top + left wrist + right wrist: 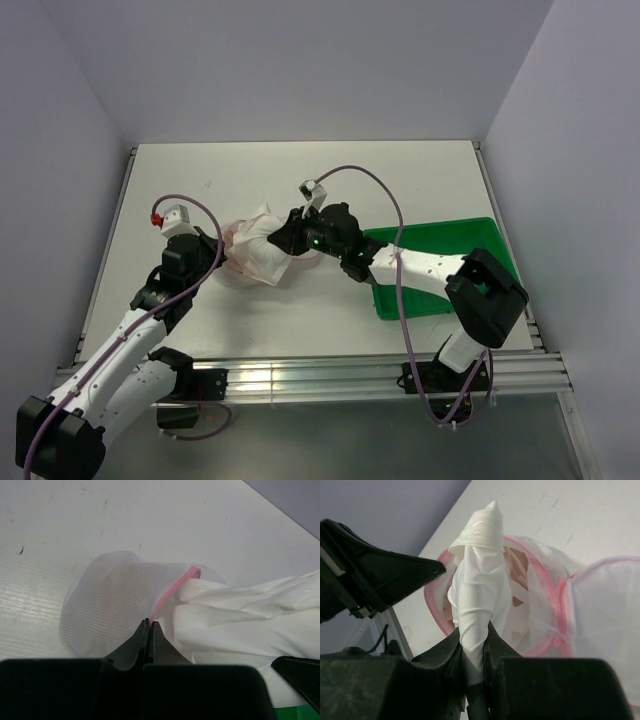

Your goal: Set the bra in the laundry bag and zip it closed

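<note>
The laundry bag [233, 243] lies open on the table left of centre, white mesh with pink trim; both halves show in the right wrist view [600, 610]. My left gripper [150, 623] is shut on the bag's pink rim [175, 587], with a mesh dome [110, 605] to its left. My right gripper [474, 637] is shut on the bra [480, 575], a pale, glossy, bunched garment held over the open bag half [540, 565]. A peach part of it shows inside that half. In the top view the bra [262, 248] lies between my left gripper [215, 258] and right gripper [287, 238].
A green rectangular tray [450, 238] stands at the right, partly under my right arm. The table's right edge rail is just beyond it. Grey walls close in the left, back and right. My left gripper's body [375, 575] shows close to the bra in the right wrist view.
</note>
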Tool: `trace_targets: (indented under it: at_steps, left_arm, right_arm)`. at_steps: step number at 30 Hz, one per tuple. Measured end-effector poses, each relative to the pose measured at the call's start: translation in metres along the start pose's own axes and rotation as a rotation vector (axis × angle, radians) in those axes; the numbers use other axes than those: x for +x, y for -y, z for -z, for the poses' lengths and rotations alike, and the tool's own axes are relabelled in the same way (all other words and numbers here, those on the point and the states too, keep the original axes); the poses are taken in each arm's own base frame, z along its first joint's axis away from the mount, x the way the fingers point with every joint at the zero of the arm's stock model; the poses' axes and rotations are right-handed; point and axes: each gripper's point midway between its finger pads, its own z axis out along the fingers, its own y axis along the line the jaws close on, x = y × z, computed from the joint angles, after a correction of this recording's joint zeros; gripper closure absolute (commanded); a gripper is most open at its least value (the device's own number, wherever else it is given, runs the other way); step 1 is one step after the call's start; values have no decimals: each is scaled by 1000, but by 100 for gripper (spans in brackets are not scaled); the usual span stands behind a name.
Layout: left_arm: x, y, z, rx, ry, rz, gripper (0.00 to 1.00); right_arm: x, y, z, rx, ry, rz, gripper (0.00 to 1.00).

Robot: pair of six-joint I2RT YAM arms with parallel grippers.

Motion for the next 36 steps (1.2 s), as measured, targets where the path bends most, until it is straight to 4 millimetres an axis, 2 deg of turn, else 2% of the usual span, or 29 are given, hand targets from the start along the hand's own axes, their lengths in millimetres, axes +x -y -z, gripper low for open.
trace_targets:
  at_steps: [7, 14, 21, 26, 30, 31, 33, 34, 36]
  left_arm:
    - [-2, 8, -1, 36, 2, 12, 100]
    - [-3, 26, 3, 120, -10, 41, 100]
    - [-11, 37, 9, 178, 9, 56, 100]
    - [0, 39, 9, 205, -26, 57, 100]
    - [13, 33, 9, 210, -55, 64, 100]
    - [15, 32, 10, 211, -57, 70, 100]
    - [18, 30, 12, 218, -55, 78, 100]
    - [20, 29, 13, 221, -54, 82, 100]
    - [23, 27, 15, 229, -55, 89, 100]
  right_arm:
    - [5, -1, -4, 0, -27, 36, 100]
    - [11, -22, -37, -34, -54, 69, 100]
    - [53, -35, -49, -61, -128, 83, 100]
    - [75, -21, -57, -23, -177, 81, 100]
    - [70, -12, -72, 49, -181, 70, 100]
    - [68, -9, -74, 69, -176, 64, 98]
    - [66, -3, -76, 114, -173, 48, 81]
    - [66, -1, -77, 136, -172, 40, 65]
    - [66, 5, -77, 175, -174, 30, 55]
